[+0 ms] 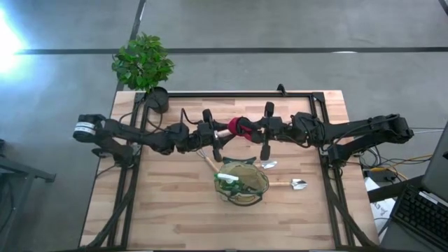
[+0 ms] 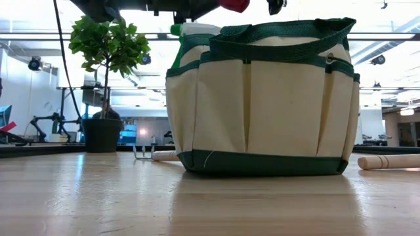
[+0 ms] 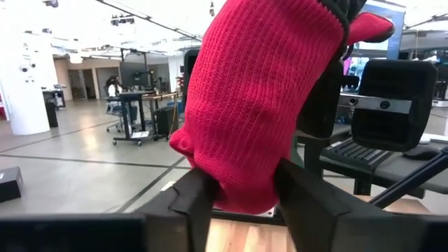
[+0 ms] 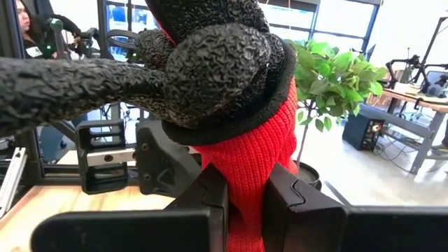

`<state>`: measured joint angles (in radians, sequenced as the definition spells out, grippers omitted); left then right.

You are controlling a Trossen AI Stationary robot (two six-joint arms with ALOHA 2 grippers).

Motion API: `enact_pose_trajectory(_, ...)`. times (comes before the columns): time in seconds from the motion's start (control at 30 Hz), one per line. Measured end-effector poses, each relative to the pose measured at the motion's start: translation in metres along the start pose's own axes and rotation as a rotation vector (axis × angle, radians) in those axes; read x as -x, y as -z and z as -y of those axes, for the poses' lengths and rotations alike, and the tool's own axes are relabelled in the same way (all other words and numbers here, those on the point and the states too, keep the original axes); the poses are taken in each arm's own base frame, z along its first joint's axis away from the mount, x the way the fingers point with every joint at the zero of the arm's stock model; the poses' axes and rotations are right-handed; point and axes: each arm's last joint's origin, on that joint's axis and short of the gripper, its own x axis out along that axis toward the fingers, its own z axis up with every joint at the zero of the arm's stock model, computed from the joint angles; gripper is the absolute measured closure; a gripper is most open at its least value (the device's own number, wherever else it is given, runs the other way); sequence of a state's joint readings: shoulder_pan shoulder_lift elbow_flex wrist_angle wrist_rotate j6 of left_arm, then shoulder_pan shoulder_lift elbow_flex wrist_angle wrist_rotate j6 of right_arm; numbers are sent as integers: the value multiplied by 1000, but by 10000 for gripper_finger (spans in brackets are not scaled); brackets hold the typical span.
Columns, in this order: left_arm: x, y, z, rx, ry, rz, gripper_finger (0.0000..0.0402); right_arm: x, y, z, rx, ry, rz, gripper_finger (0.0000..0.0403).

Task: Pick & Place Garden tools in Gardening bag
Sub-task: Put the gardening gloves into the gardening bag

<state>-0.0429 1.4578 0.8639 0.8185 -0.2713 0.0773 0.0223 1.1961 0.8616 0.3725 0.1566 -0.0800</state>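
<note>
The red glove [image 1: 241, 128], red knit with a black coated part, is held in the air between my two grippers, above the table and on the far side of the gardening bag [image 1: 241, 182]. My left gripper [image 1: 225, 131] is opening and my right gripper [image 1: 255, 131] is shut on it. The tan bag with green trim [image 2: 262, 98] stands upright on the table with the green spray bottle's white top [image 2: 197, 29] sticking out of it. A trowel [image 1: 295, 184] lies to the right of the bag, and a wooden-handled rake [image 1: 208, 162] lies at its far left. My left gripper is opening around the glove's red knitted part [image 3: 245, 168] between its two fingers [image 3: 192, 199], coming level from the table's left. The glove is lifted clear of the table. My right gripper pinches the red knit [image 4: 245, 175] just below the black coated part [image 4: 210, 63] between its two fingers [image 4: 290, 199], coming level from the table's right. The glove is clear of the table.
A leafy potted plant [image 1: 143, 63] in a black pot [image 1: 157, 99] stands at the far left corner. A black frame [image 1: 231, 94] runs round the table's far and side edges. A small metal tool [image 1: 269, 165] lies by the bag's far right. A laptop [image 1: 420, 210] sits off the right edge.
</note>
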Motion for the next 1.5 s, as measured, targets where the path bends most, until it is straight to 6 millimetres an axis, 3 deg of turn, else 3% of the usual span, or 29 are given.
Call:
enact_pose_trajectory(0.27, 1, -2, -2, 62, -43, -1, 161, 3, 0, 1, 7, -1, -25, 373)
enact_pose_trajectory(0.67, 26, -34, -11, 70, -40, -74, 147, 49, -21, 7, -15, 51, -84, 373)
enact_pose_trajectory(0.83, 36, -44, -15, 59, -39, -92, 147, 57, -8, -6, -65, -11, -194, 373)
enact_pose_trajectory(1.17, 40, -48, -16, 65, -40, -95, 147, 61, 18, -48, -170, -174, -240, 373)
enact_pose_trajectory(1.5, 40, -43, -16, 67, -40, -143, 147, 55, 65, -85, -361, -231, -235, 373)
